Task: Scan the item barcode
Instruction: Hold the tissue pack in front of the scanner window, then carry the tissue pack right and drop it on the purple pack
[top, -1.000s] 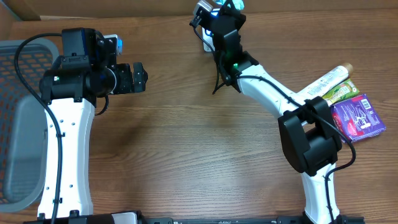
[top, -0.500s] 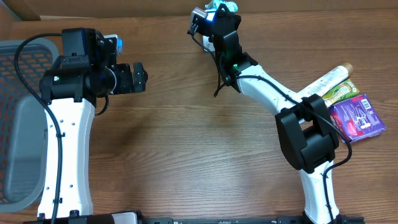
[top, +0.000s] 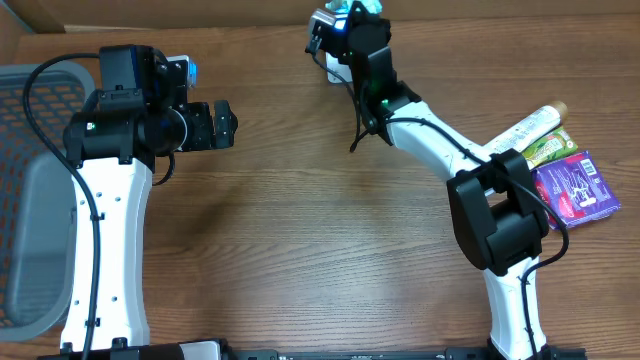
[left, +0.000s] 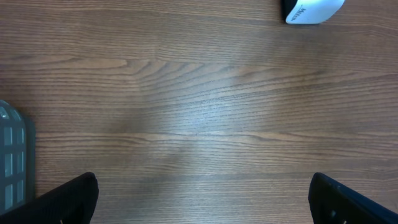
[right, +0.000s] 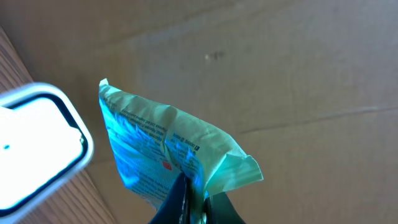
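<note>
You will find the right gripper (right: 193, 200) clenched on the lower edge of the packet (right: 163, 152) — a crinkled teal-and-green pouch with printed text, held at the table's far edge just beside the white scanner (right: 38, 148). The left gripper (left: 208, 202) stands fully spread over the wooden table (left: 199, 112), holding nothing.

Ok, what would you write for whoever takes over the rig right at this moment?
Left gripper: open, empty, over the bare table near the grey basket.
Right gripper: shut on the teal packet, held up beside the white scanner at the far edge.
Done: packet picked up and brought to the scanner.
To do: whether the barcode has read cannot be told; the tube, green pouch and purple box wait at the right.
</note>
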